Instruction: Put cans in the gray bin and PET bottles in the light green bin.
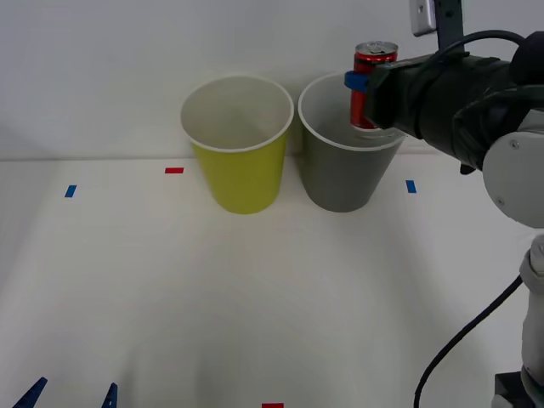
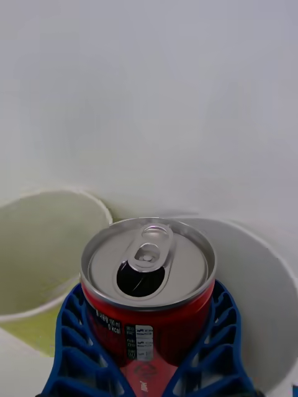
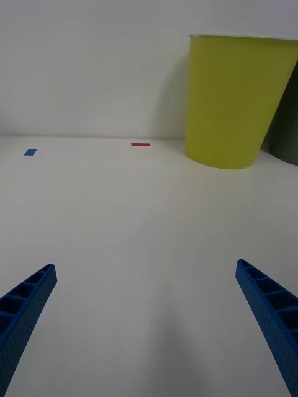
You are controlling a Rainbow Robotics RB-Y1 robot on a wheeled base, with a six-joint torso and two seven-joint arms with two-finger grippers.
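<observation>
Because the right gripper [image 1: 364, 83] reaches in from the side, its dark wrist covers the right part of the gray bin's rim [image 1: 313, 127] in the front view, and the lower end of the can [image 1: 371, 85] is visible above the rim's near edge. From the right wrist, the blue fingers [image 2: 74, 335] wrap both sides of the can [image 2: 149, 298] and clasp it firmly; its base is cut off by the picture's edge. The can stands upright, long axis vertical, silver top and pull tab facing up, the drinking hole open. It hangs over the mouth of the gray bin [image 2: 261, 298], its lower part within the rim as seen from the front; whether it touches the inner wall cannot be told.

The green bin [image 1: 240, 161] stands just beside the gray one on its left, the two rims nearly touching. Both sit upright at the far side of the table [image 1: 255, 297], close to the wall.

The left gripper [image 3: 146, 322] is low near the table's front edge, its fingers [image 1: 34, 393] spread wide apart and holding nothing. Its view takes in the green bin [image 3: 233, 99] and a sliver of the gray bin at the edge.
</observation>
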